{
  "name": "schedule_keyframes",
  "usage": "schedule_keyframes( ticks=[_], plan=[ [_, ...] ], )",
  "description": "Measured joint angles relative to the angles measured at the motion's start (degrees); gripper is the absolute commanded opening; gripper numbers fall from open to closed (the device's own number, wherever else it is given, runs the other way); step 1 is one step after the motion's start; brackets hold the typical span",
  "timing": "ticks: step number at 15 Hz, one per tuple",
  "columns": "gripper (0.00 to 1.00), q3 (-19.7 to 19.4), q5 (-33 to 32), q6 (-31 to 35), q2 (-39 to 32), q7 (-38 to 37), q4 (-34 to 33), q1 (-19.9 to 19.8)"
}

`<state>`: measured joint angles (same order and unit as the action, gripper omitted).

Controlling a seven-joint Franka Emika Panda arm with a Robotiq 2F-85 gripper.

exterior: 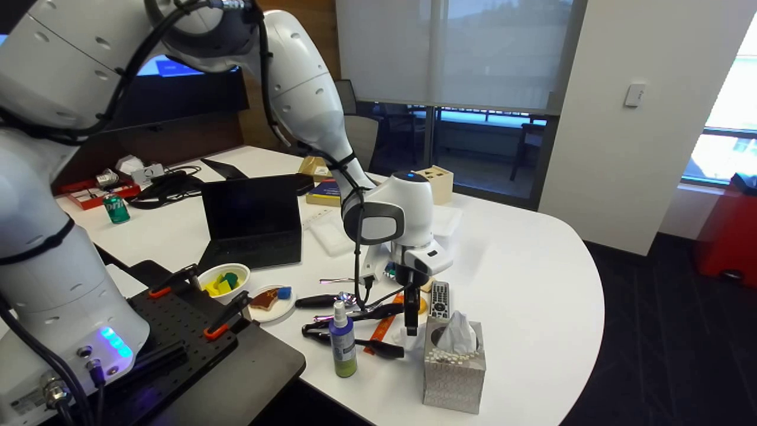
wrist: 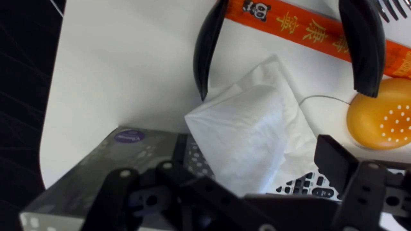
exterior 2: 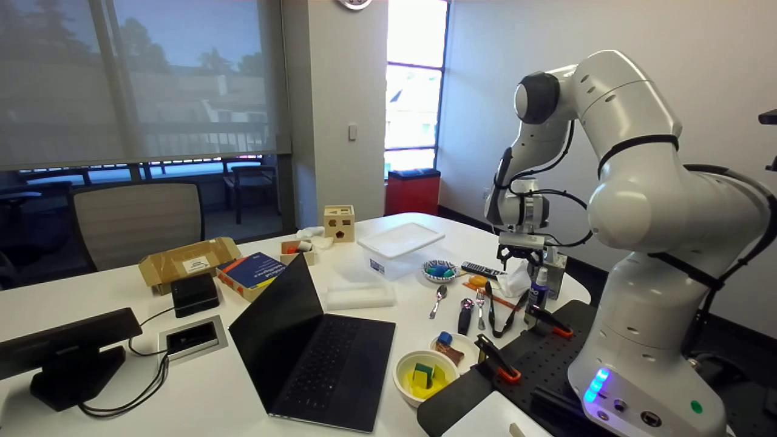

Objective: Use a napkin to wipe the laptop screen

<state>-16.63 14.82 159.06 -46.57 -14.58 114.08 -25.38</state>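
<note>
Gripper (wrist: 255, 148) spread wide, holding nothing. Crumpled white tissue (wrist: 247, 128) between its jaws in wrist view, tissue box (wrist: 109, 158) at tissue's 8–9 o'clock. Likely light, limp, easily torn; pinch raised middle fold.

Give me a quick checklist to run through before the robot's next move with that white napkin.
1. Gripper open: ok; fingers stand apart.
2. Napkin between them: ok in the wrist view.
3. Fingers low enough to pinch it: cannot tell.
4. Napkin held: not ok, grip not yet closed.
5. Tongs clear of the napkin: cannot tell; in the wrist view one black tip sits by its edge.
6. Laptop screen raised and uncovered: ok in both exterior views.
</note>
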Motion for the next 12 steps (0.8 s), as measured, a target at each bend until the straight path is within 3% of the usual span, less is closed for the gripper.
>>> schedule_keyframes(
  ticks=[3,4,6,12],
  plan=[
    [1.0,-0.15,0.0,-0.01,-1.78,-0.74,-2.53,0.53],
    [0.75,-0.15,0.0,-0.01,-2.52,-0.84,-3.29,0.58],
    [0.66,-0.15,0.0,-0.05,-3.91,-0.85,-4.5,0.59],
    [0.18,-0.67,-0.05,-0.07,-6.39,-0.85,-6.45,1.11]
  ],
)
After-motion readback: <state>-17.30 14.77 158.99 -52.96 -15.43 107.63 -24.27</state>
